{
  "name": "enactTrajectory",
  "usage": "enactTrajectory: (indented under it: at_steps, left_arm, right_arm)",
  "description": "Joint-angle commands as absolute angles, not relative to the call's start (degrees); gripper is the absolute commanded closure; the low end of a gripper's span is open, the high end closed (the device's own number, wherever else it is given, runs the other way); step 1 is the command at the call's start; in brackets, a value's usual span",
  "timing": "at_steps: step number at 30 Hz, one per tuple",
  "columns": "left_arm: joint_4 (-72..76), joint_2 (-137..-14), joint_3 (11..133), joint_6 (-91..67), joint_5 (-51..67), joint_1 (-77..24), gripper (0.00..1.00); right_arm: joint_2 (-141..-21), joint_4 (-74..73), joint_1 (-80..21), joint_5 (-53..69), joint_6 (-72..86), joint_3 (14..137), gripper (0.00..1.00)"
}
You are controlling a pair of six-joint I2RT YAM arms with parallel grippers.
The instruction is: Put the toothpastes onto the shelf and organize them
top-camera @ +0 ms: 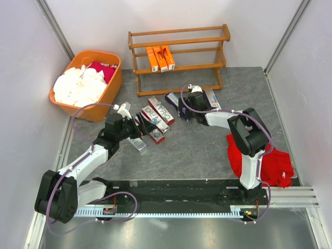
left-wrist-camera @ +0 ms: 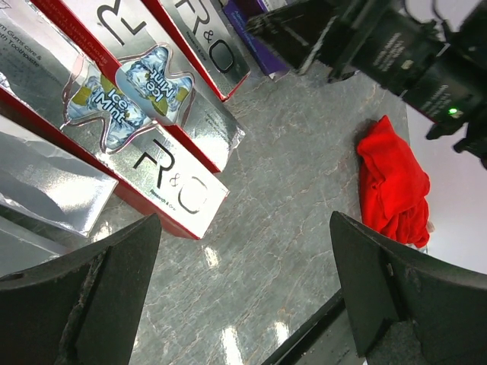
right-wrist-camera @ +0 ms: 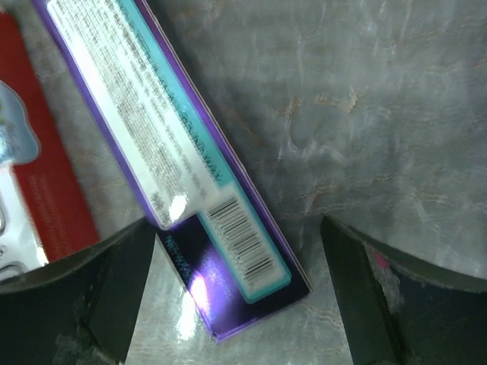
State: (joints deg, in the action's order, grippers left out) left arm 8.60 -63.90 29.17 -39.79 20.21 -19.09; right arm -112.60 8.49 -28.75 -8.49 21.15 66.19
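Note:
The wooden shelf stands at the back with three orange toothpastes on its middle tier. Several red-and-silver toothpastes lie on the table in front of it, with a silver one nearer. My left gripper is open and empty just left of them; in the left wrist view they lie beyond the gripper. My right gripper is open above a purple-and-white toothpaste. In the right wrist view its barcode end lies between the spread fingers of the gripper, untouched.
An orange tub of white and red cloths stands at the back left. A red cloth lies by the right arm's base, also in the left wrist view. Another carton lies right of the right gripper. Walls enclose the table.

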Motion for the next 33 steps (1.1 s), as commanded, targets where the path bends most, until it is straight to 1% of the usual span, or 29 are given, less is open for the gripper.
enactTrajectory:
  at_steps: [1, 3, 4, 6, 7, 8, 10, 13, 19, 23, 26, 33]
  left_arm:
    - [11.7, -64.4, 28.9, -40.9, 21.6, -19.2, 0.0]
    - [11.8, -64.7, 28.9, -41.0, 21.7, -19.2, 0.0]
    - [11.8, -64.9, 28.9, -41.0, 21.7, -19.1, 0.0]
    - [11.9, -65.1, 29.0, -41.2, 22.0, -19.1, 0.0]
    - [12.0, -65.2, 29.0, -41.4, 21.9, -19.2, 0.0]
    - [12.0, -65.2, 29.0, -41.6, 21.9, -19.2, 0.0]
    - [12.1, -65.4, 29.1, -42.0, 22.0, -19.2, 0.0]
    - [12.7, -65.5, 29.2, -43.0, 22.1, -19.2, 0.0]
    - [19.5, -68.3, 29.6, -47.0, 27.1, -19.2, 0.0]
    - [26.4, -72.7, 30.2, -51.5, 31.4, -19.2, 0.0]
    - [29.8, -76.2, 31.5, -54.2, 33.0, -19.2, 0.0]
    - [34.3, -78.7, 33.9, -57.8, 34.1, -19.5, 0.0]
  right_arm:
    - [-114.2, 9.3, -29.8, -7.6, 19.0, 69.2, 0.02]
    - [-114.3, 9.3, -30.1, -7.7, 18.9, 68.8, 0.06]
    - [-114.2, 9.3, -30.1, -8.1, 18.9, 68.6, 0.14]
    - [-113.3, 9.7, -30.3, -8.8, 19.2, 67.4, 0.25]
    - [-112.8, 10.0, -30.3, -9.0, 19.2, 66.3, 0.35]
    - [-111.5, 10.6, -30.2, -9.0, 19.5, 65.6, 0.39]
    - [-110.0, 11.0, -30.2, -9.3, 19.9, 63.5, 0.47]
    - [-106.0, 11.8, -30.4, -9.3, 20.4, 60.2, 0.52]
    - [-95.2, 12.3, -33.0, -9.5, 20.8, 53.8, 0.55]
    - [-87.2, 12.1, -37.1, -9.9, 21.9, 50.4, 0.55]
    - [-83.3, 11.3, -39.8, -10.0, 23.0, 49.0, 0.55]
    - [-78.5, 9.3, -44.5, -8.6, 25.0, 48.2, 0.55]
